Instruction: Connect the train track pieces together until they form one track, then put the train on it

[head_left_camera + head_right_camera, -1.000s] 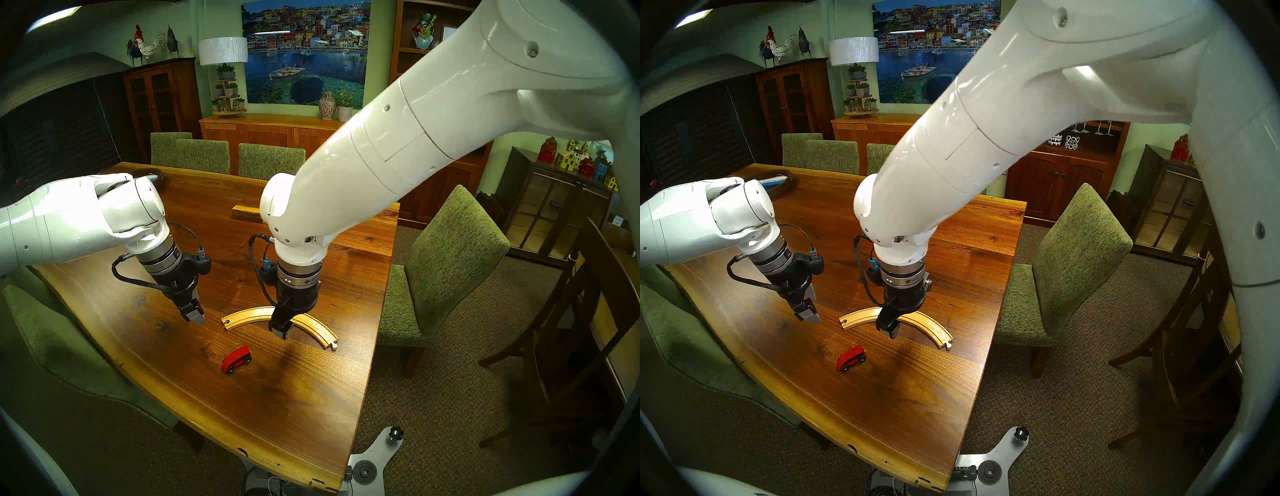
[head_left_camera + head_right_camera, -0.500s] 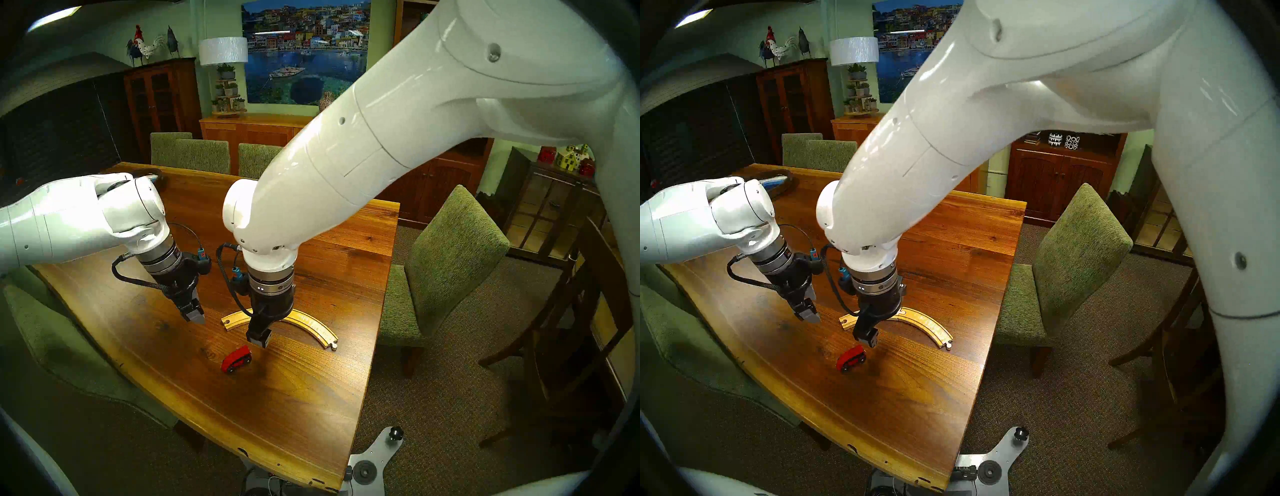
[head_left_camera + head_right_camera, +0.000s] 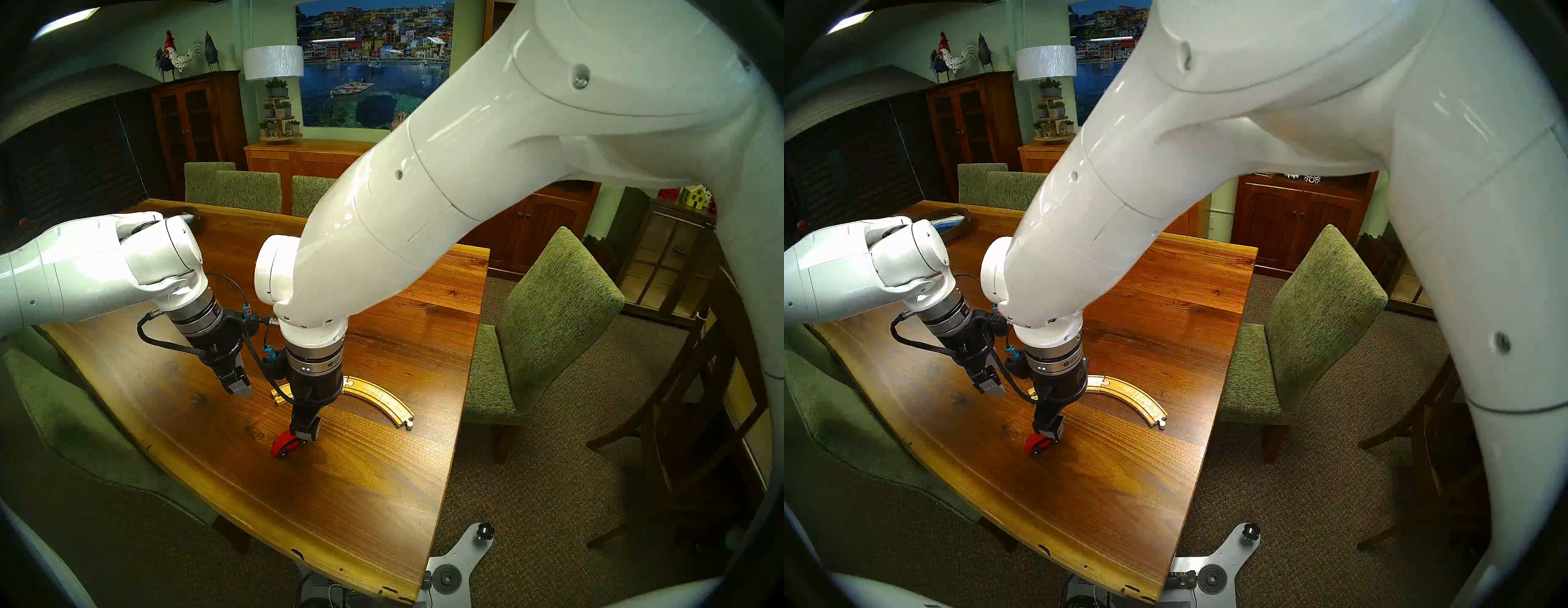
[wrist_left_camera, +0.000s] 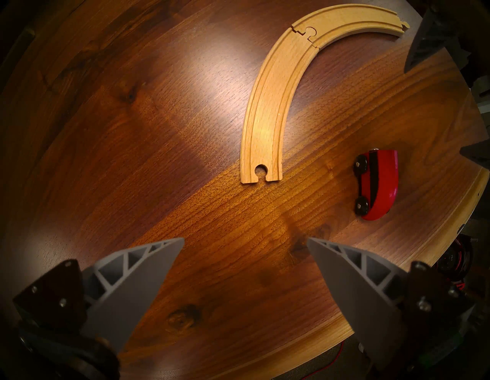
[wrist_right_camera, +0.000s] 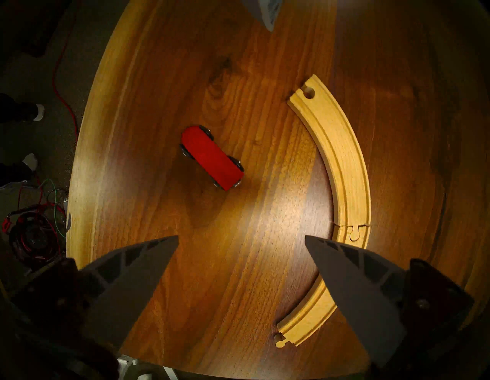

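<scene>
- The joined track — two curved pale wooden rail pieces with twin grooves, mated peg-in-hole at the seam visible in both wrist views — is seen lying flat on the dark wooden table; the connecting stage is judged complete.
- The small red toy train with rounded top and black wheels is shown on bare table inside the arc's concave side, near the track but apart from it, resting on its wheels.
- The right gripper is shown above the table beside the train, not yet over it, with its two dark fingers spread wide and nothing between them; in the head views the fingertips overlap the train's far end, though contact cannot be confirmed.
- In the right wrist view the train lies ahead of the open fingers, towards the upper left, its long axis running diagonally from upper left to lower right across the line between the fingertips — a wrist turn is judged necessary before the flat sides can be pinched.
- The left gripper is held above bare table beside the track's hole end, its grey fingers parted and empty.
- The right arm is judged the nearer to the train; the left is placed well off to the side.
- A likely hazard: the wheeled train may roll away if one finger touches first.
</scene>
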You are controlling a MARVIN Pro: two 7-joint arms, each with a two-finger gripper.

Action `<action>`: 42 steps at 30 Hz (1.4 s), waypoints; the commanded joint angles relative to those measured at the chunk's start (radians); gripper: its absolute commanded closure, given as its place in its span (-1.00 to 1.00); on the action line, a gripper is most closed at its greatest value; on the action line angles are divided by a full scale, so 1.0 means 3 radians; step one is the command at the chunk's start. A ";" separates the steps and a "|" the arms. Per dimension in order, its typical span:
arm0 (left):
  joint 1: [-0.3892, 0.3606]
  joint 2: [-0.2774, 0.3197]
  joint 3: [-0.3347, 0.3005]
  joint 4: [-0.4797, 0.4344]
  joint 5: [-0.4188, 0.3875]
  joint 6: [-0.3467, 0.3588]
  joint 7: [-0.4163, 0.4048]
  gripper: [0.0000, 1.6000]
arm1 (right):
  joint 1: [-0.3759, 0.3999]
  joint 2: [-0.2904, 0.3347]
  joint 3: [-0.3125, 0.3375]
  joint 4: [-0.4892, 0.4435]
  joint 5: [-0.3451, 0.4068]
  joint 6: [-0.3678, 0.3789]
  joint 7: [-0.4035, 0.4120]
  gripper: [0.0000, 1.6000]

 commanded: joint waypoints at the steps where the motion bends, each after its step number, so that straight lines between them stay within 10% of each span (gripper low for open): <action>1: -0.0101 0.0007 -0.0081 -0.0009 -0.0007 0.0007 0.0010 -1.00 | -0.0073 -0.0048 -0.0008 0.0211 -0.0196 -0.0090 0.0163 -1.00; 42: -0.0099 0.0007 -0.0082 -0.0009 -0.0007 0.0007 0.0011 -1.00 | -0.0600 -0.0309 0.0106 0.1006 -0.1071 0.0286 0.0882 -1.00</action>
